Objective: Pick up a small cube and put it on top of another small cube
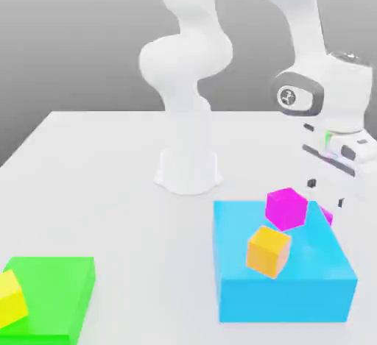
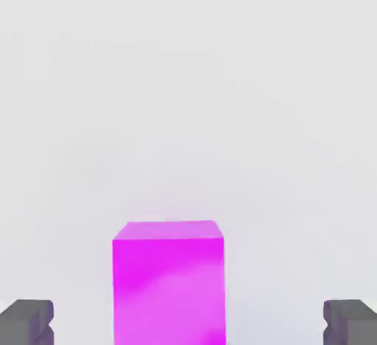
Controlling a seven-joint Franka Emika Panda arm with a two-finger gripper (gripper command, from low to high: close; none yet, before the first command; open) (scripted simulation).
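Note:
In the hand view a small magenta cube [image 2: 168, 281] stands on the white surface, centred between my gripper's [image 2: 188, 321] dark fingertips [image 2: 28, 320], which are spread wide and well clear of its sides. In the exterior view the gripper [image 1: 326, 193] hangs open above the far right corner of the big blue block [image 1: 294, 296]. A sliver of magenta [image 1: 326, 216] peeks out just below it. A small magenta cube [image 1: 286, 208] shows at the block's far edge. The small orange cube [image 1: 269, 251] shows against the block's top, nearer the camera.
A green block [image 1: 62, 292] lies at the exterior view's lower left with a yellow cube [image 1: 11, 296] against it. The arm's white base [image 1: 188, 167] stands mid-table. The white table [image 1: 103, 189] stretches between base and green block.

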